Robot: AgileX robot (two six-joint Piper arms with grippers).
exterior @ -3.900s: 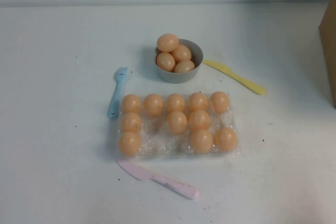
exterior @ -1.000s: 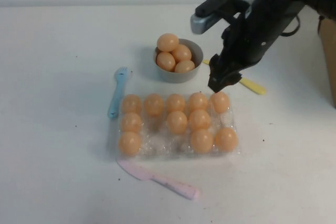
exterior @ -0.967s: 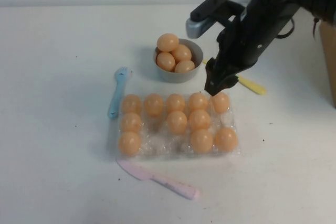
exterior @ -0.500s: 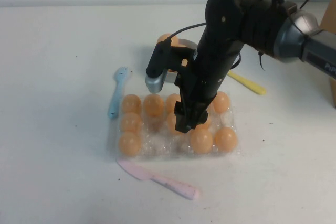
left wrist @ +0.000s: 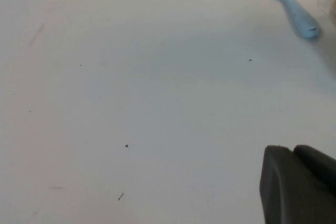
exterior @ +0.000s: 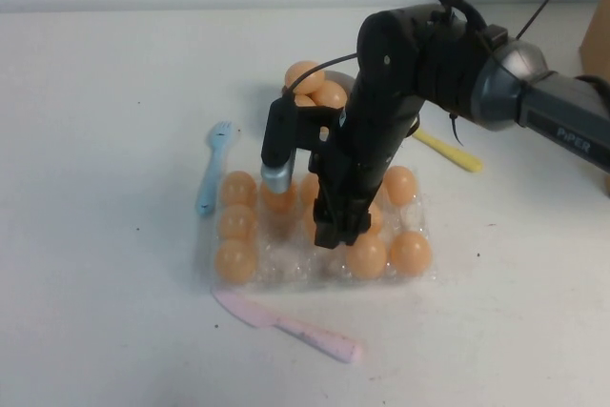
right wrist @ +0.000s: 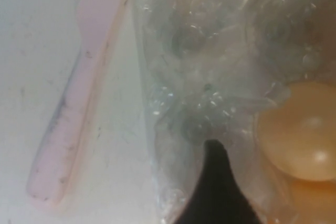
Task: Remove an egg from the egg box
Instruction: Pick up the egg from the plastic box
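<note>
Reaching steeply down, right gripper [exterior: 335, 232] over egg box [exterior: 424, 274]; left gripper [left wrist: 299, 184] over bare table.

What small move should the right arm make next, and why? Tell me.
Probably lower the right gripper a little onto the egg beside it; it hangs low over the egg box. The left gripper sits over bare table.

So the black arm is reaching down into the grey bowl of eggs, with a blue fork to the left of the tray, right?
Not quite. In the high view the right gripper is down over the egg box, not in the grey bowl behind it. The blue fork does lie left of the tray. The left gripper is off aside.
</note>
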